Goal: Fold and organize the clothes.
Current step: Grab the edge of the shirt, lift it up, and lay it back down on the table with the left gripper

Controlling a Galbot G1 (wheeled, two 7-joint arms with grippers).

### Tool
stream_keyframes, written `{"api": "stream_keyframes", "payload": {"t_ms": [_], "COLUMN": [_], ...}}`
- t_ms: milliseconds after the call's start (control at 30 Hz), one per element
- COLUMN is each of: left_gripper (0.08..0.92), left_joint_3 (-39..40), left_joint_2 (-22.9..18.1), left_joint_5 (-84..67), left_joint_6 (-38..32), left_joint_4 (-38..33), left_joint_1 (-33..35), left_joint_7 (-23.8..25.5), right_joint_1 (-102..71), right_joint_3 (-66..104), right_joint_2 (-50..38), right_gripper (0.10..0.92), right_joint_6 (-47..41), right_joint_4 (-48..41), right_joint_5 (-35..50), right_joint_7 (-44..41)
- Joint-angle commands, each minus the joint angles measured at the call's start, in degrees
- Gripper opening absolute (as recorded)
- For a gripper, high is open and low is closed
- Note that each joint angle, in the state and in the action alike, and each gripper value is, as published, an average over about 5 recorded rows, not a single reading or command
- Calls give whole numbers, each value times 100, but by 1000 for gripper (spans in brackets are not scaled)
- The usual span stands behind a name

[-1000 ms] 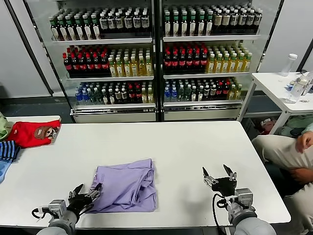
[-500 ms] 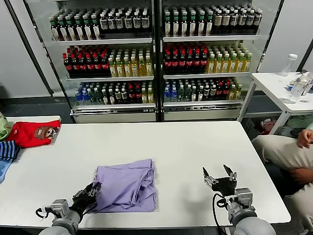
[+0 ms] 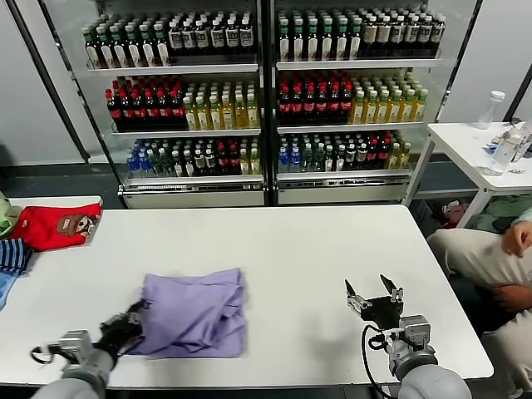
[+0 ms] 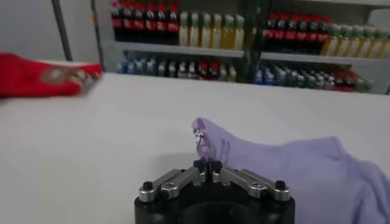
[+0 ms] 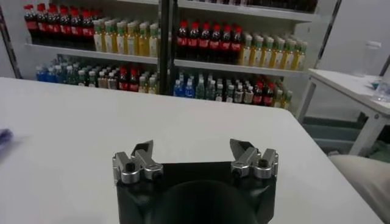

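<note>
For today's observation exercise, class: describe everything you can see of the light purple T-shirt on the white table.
The light purple short-sleeved cotton-looking T-shirt lies folded into a rumpled, roughly square bundle on the white table, near its front edge and left of centre. A small printed mark and lettering show on its raised corner; layered edges and creases run along its right side. The left claw is shut on its near left corner, lifting a small peak of cloth. The open right claw stays apart from it.

Head camera looks down and forward over the white bench point(image 3: 316, 249) toward the drink fridges point(image 3: 266, 100). Each wrist camera sits low, right behind its pincer, skimming the bench toward those same fridges, shared by all three views.
</note>
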Motion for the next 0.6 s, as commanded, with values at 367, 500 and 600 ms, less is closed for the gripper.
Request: {"api": "stream_keyframes", "payload": {"t_ms": [367,500,600], "left_gripper": [97,97,97], "left_joint_3": [-1684,230,1639], "left_joint_2": [1601,580,-178], "left_joint_5": [-525,-189,252], "left_joint_6": [33,29,25], "left_joint_4": [-527,-1243,-1573], "left_joint_1": [472,250,118], "left_joint_7": [450,237,170], "right_joint_1": [177,36,-53], "right_joint_3": [-63,-3,44], "right_joint_2": [34,17,8], "right_gripper": [823,823,823], "right_joint_6": [8,7,8], "right_joint_4": [42,103,135], "right_joint_5": [7,-10,-32], "right_joint_7": [-3,-3,-4]}}
